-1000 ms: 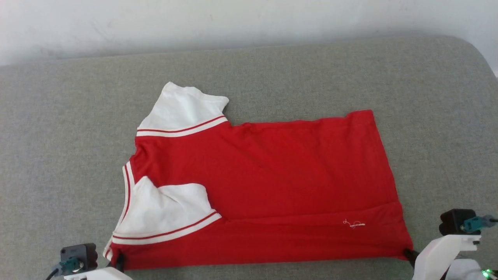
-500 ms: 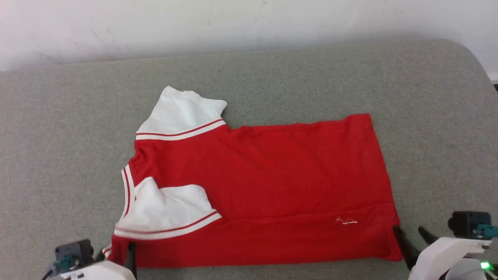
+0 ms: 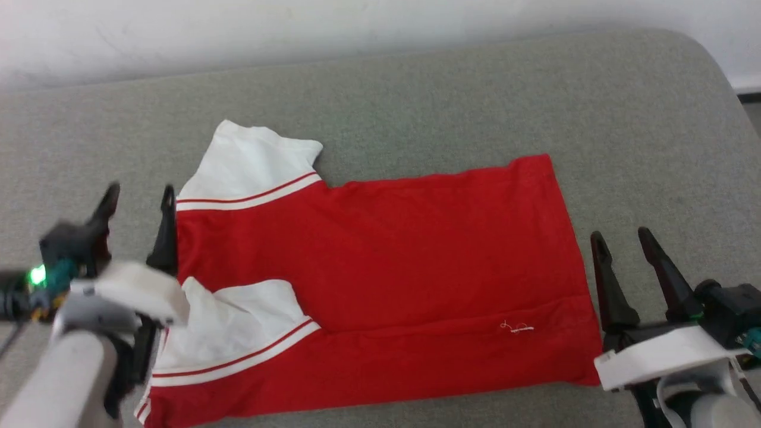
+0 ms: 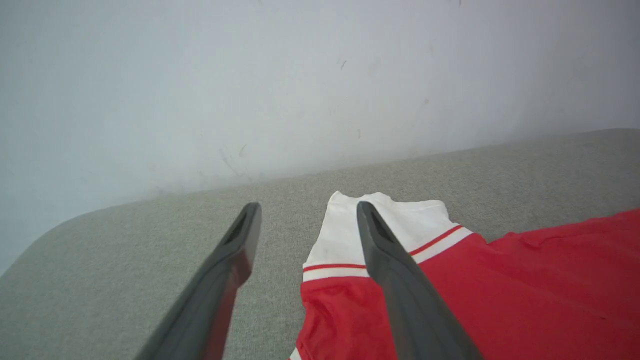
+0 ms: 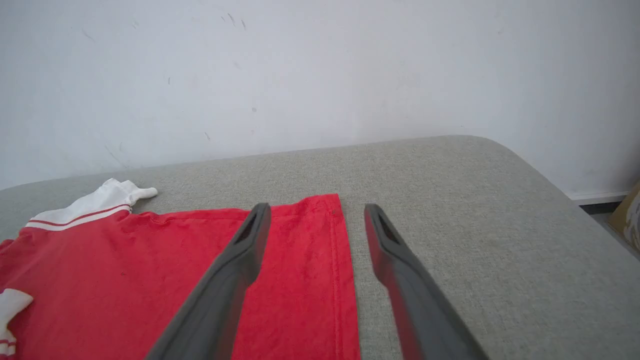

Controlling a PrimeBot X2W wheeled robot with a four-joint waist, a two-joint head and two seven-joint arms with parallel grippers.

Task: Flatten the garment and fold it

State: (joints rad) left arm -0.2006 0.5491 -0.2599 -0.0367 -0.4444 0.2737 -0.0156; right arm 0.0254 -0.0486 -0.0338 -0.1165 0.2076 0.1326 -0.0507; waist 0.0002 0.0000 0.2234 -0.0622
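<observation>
Two pincers, both splayed & empty: left gripper (image 3: 139,196) at the shoulder end, mid-left of frame; right gripper (image 3: 621,238) just beside the hem (image 3: 565,238), lower right, prob. flanking the short ends for the next fold. Garment (image 3: 416,255) lies flat, centre of the grey cushion (image 3: 416,101). Long axis runs left–right, neck end at left; near sleeve (image 3: 238,315) is folded onto the body.

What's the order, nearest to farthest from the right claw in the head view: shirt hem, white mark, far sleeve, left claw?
1. hem, just left of the right claw.
2. white mark, low on the red cloth, near side.
3. far sleeve, back left.
4. left claw, farthest left.
</observation>
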